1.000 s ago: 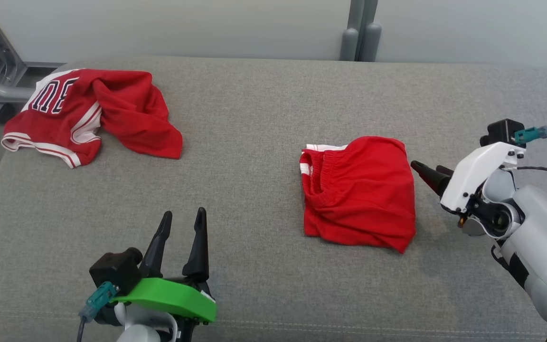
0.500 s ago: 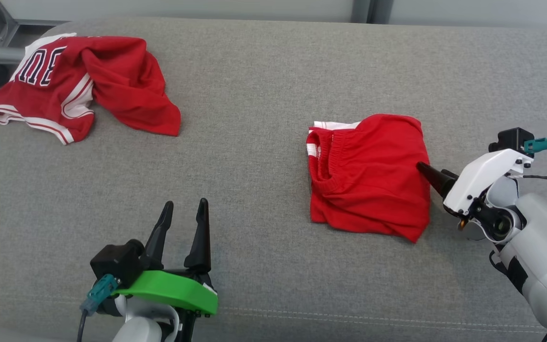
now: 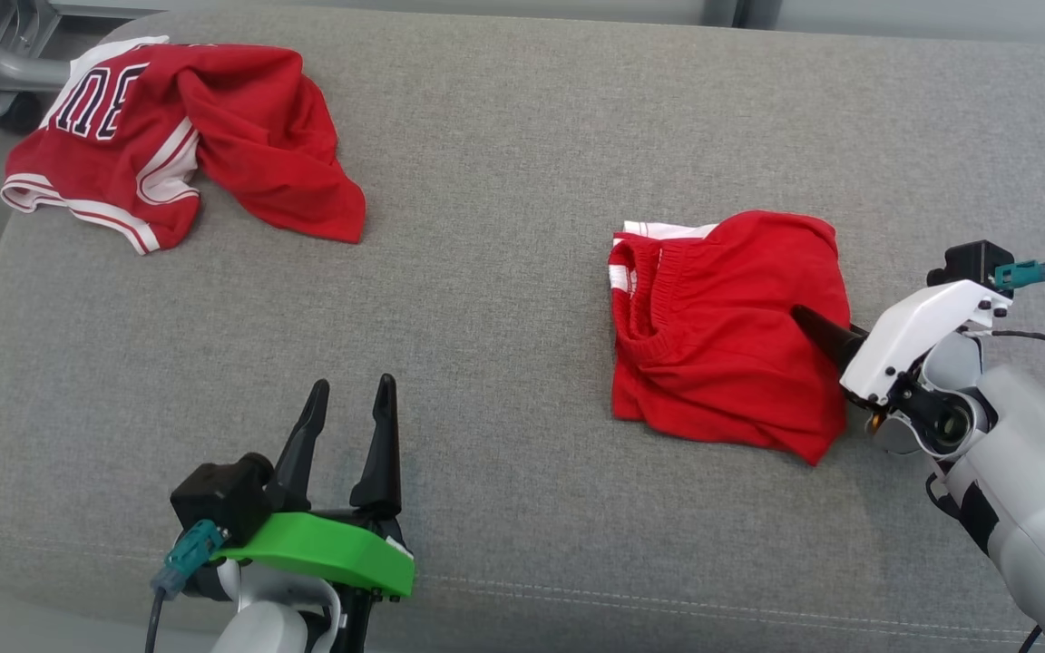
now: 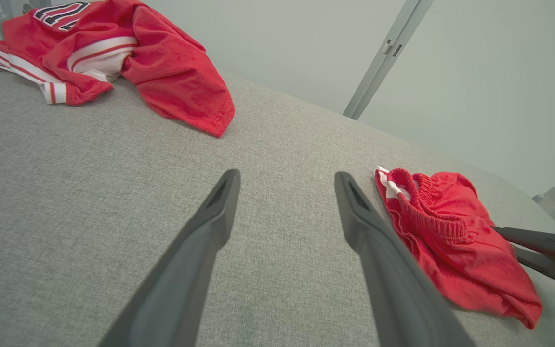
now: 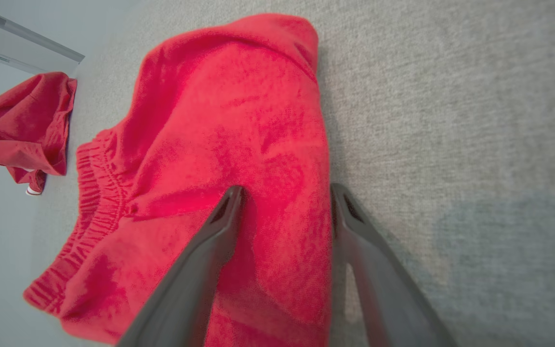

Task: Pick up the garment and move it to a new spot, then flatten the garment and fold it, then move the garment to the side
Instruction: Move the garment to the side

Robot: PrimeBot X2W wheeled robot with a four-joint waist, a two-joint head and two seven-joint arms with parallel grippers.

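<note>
Jersey: crumpled red one with white trim [image 3: 187,136], way over in the far-left corner of the grey fabric worktop [image 3: 504,272].
Left end effector: [image 3: 352,392] by the near edge, fingers spread, holding nothing, well apart from both garments.
Shorts: red, folded [image 3: 722,336], on the right half, elastic waistband facing left.
Right end effector: [image 5: 284,190] at the shorts' right edge, fingers apart (not pinching anything yet). One tip is over the red cloth, the other right along its border.
</note>
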